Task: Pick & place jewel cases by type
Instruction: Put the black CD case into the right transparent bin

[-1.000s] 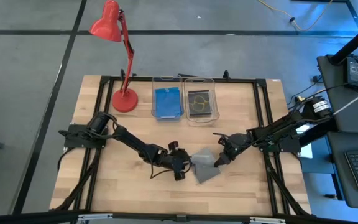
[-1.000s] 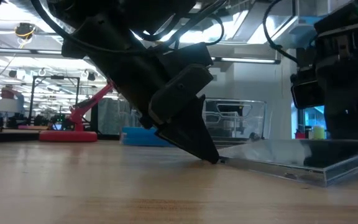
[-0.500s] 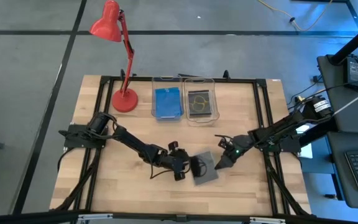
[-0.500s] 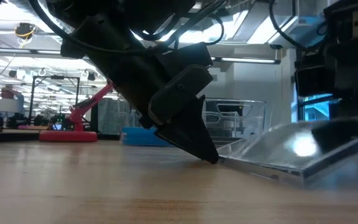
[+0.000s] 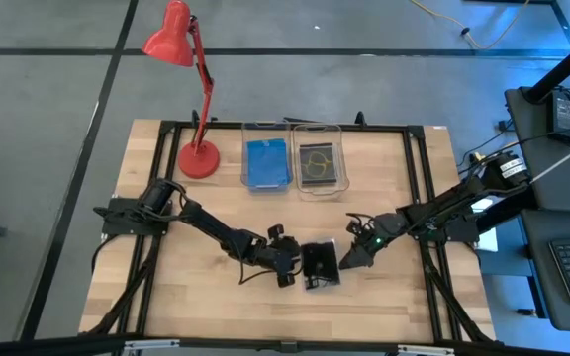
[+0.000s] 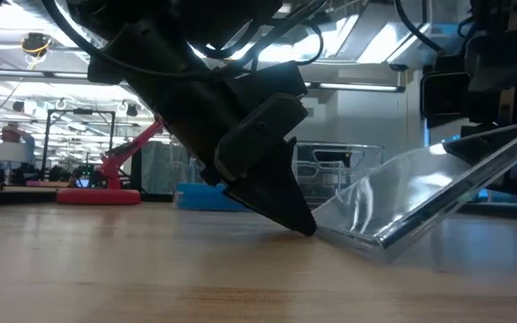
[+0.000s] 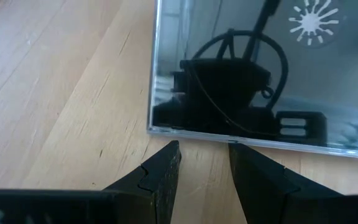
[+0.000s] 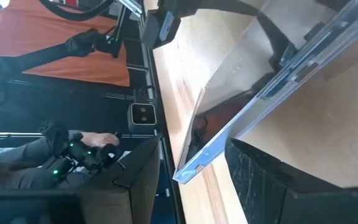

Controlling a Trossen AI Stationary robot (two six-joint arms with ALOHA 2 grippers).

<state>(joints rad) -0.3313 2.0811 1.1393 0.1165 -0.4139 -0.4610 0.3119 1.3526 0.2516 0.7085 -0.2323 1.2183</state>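
The smoky jewel case [image 5: 319, 263] now stands steeply tilted near the table's [image 5: 166, 297] front middle, its right edge lifted higher than a moment ago by the right gripper [image 5: 347, 259] clamped on it; the left gripper [image 5: 300, 269], fingers slightly parted, braces the low edge

No readable text, label, brand, number or sign shows anywhere.
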